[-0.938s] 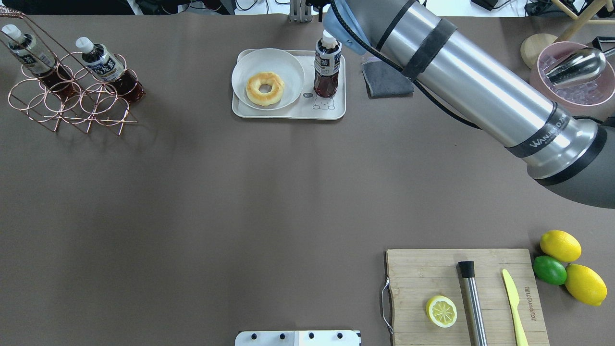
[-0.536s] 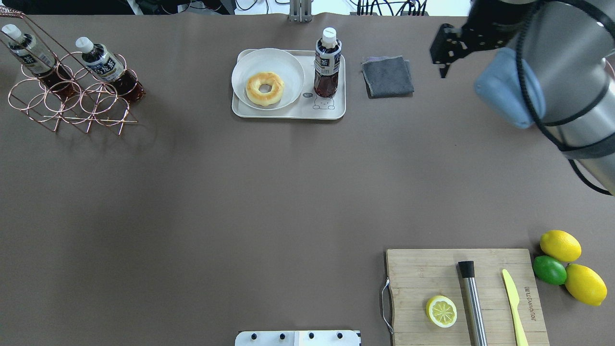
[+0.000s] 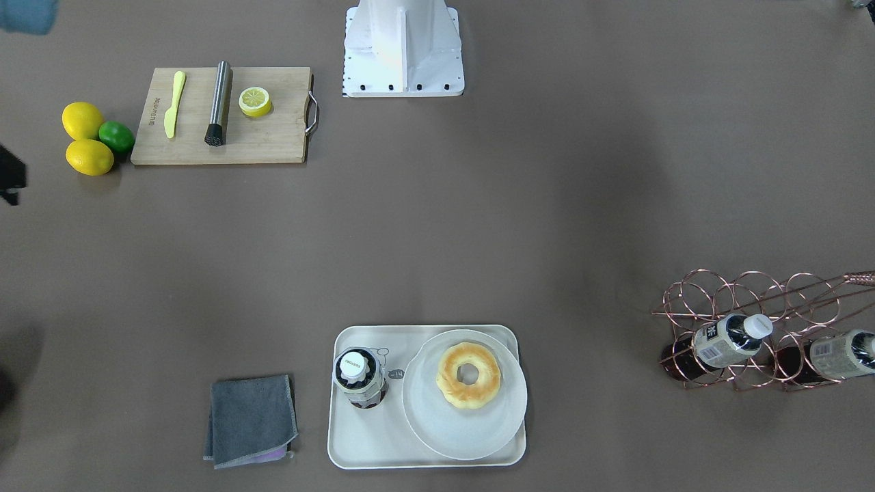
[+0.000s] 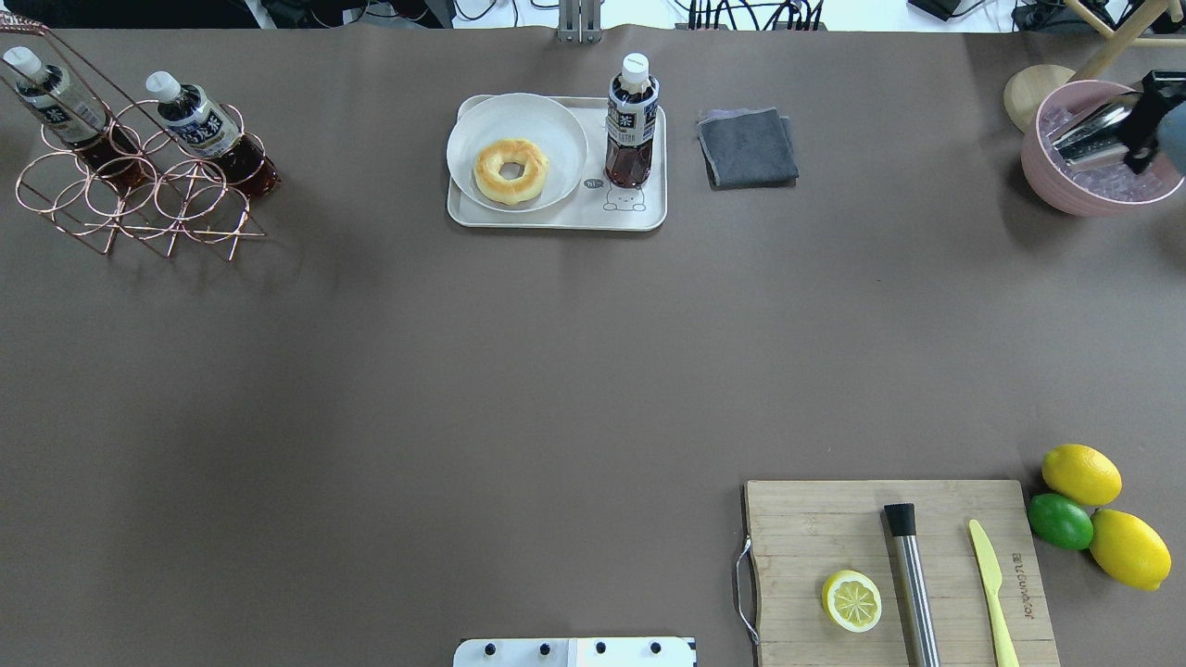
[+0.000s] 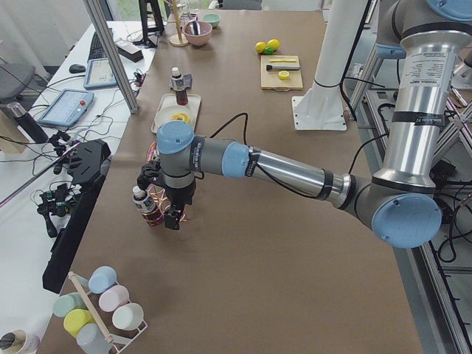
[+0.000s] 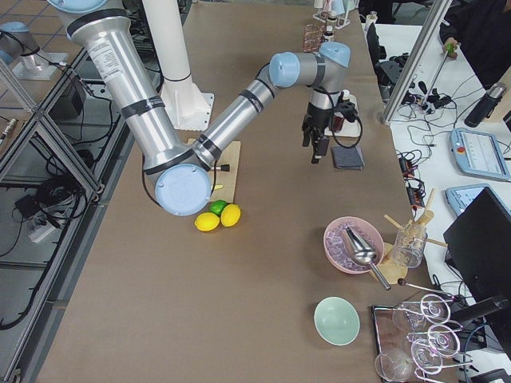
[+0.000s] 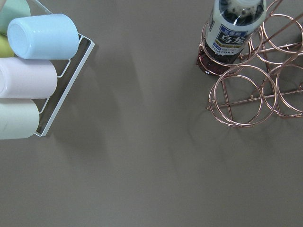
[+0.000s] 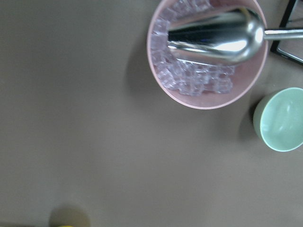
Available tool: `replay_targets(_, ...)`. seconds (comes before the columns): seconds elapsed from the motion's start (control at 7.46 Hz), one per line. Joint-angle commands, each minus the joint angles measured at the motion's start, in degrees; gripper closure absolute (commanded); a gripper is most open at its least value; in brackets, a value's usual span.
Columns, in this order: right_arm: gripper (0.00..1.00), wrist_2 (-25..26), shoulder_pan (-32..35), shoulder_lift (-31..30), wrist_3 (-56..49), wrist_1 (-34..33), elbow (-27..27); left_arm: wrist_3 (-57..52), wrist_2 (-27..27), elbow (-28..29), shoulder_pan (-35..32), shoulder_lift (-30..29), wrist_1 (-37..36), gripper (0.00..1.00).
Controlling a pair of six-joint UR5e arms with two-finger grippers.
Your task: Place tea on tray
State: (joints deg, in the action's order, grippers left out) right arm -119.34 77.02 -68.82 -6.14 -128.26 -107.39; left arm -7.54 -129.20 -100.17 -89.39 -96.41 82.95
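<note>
The tea (image 4: 632, 130) stands upright inside the tray's (image 4: 556, 220) rim (plate (image 4: 559, 130) just beside).

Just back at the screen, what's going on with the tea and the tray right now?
The tea stands upright on the tray, beside the plate holding a doughnut. Nothing grips it. The right gripper is off towards the table's right end, near the pink ice bowl. The left gripper hovers by the copper rack, where two more bottles lie. Both grippers are open.
</note>
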Motion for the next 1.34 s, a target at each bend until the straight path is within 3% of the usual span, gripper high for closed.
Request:
replay_targets(0.0, 0.0, -5.08, 10.58, -12.16, -10.64, 12.87, 6.91, -0.01, 0.0, 0.5, 0.1, -0.01, 0.02, 0.03)
replay_targets(0.13, 0.0, -11.55, 14.96, -13.08, -13.43, 19.21, 14.33, -0.01, 0.0, 0.77, 0.1, -0.1, 0.11, 0.03)
replay_targets(0.27, 0.0, -14.58, 17.01, -12.66, -17.03, 22.06, 19.71, -0.01, 0.0, 0.68, 0.1, -0.1, 0.11, 0.03)
replay_targets(1.21, 0.0, -11.27, 17.11, -13.54, -16.54, 22.79, 20.11, -0.01, 0.09, 1.82, 0.19, 0.17, 0.19, 0.03)
